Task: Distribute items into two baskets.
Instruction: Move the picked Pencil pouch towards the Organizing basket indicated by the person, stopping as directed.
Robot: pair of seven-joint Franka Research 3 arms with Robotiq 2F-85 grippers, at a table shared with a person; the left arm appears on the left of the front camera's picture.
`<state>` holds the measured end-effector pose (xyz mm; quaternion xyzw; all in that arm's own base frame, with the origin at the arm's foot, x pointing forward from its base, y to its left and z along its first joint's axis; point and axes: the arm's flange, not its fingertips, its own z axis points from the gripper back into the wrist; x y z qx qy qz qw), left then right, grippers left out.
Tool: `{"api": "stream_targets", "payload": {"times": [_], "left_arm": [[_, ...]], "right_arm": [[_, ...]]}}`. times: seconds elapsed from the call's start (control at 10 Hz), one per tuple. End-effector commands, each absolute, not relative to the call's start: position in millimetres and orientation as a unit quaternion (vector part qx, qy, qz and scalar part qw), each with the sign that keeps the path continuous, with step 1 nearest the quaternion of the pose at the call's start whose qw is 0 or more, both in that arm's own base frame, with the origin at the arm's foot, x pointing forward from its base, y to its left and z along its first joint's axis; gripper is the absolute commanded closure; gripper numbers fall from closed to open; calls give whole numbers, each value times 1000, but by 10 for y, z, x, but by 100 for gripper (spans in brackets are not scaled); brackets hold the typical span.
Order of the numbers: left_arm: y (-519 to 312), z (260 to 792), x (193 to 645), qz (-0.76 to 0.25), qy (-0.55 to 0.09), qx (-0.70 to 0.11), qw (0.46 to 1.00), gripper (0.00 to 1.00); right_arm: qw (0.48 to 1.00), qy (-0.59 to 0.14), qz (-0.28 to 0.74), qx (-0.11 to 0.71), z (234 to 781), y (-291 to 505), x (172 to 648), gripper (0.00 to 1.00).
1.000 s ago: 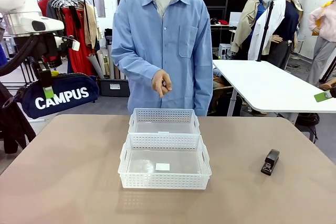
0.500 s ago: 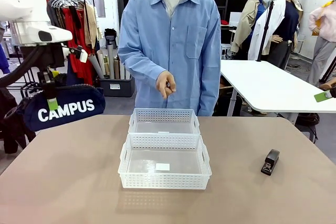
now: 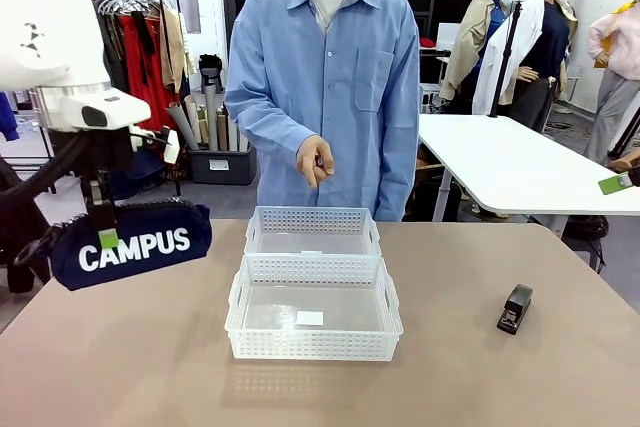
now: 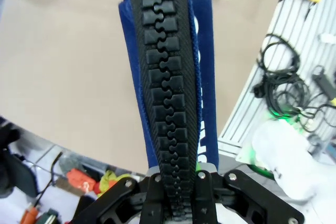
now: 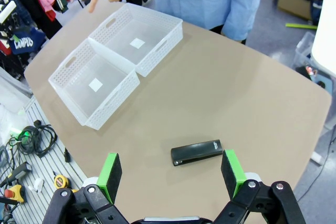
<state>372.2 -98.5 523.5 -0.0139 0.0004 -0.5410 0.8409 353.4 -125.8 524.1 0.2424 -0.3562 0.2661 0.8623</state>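
Since a second ago the left arm has carried the pouch (image 3: 140, 245) rightward and lower, closer to the baskets; the stapler and both baskets lie as before.

Left gripper (image 3: 107, 238) is clamped on the pouch's top edge, fingers pinching the black zip, as we see in the left wrist view (image 4: 176, 178). Nothing stands between pouch and baskets, just bare table (image 3: 150, 347). A clothes rack (image 3: 140, 7) stands behind the arm.

Pouch is navy, soft, long, with white "CAMPUS" on its side and a chunky black zip running along the top (image 4: 170, 77). It hangs lengthwise under the fingers above the table's left edge, well apart from the baskets.

Near basket (image 3: 313, 344) and far basket (image 3: 313, 215) touch end to end at mid-table, both empty except for a white label. The person's hand (image 3: 312, 159) hovers over the far basket, finger pointing down.

Right gripper (image 5: 171, 171) has its jaws wide apart, holding nothing. The stapler (image 5: 197, 152) lies flat on the table beyond its pads, not touching them; in the front view it sits right of the baskets (image 3: 515, 308).
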Motion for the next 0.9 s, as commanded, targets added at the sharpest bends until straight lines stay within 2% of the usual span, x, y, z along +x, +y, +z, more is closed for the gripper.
{"api": "stream_targets", "payload": {"times": [0.0,0.5,0.8], "left_arm": [[-1086,5176,3684,-569,-2,6,823,100],[-1403,5124,3883,-611,9,8,791,100],[-1739,5071,4022,-666,30,-1,746,100]], "right_arm": [[852,-370,274,249,5249,-1274,3552,0],[852,-370,274,249,5249,-1274,3552,0],[852,-370,274,249,5249,-1274,3552,0]]}}
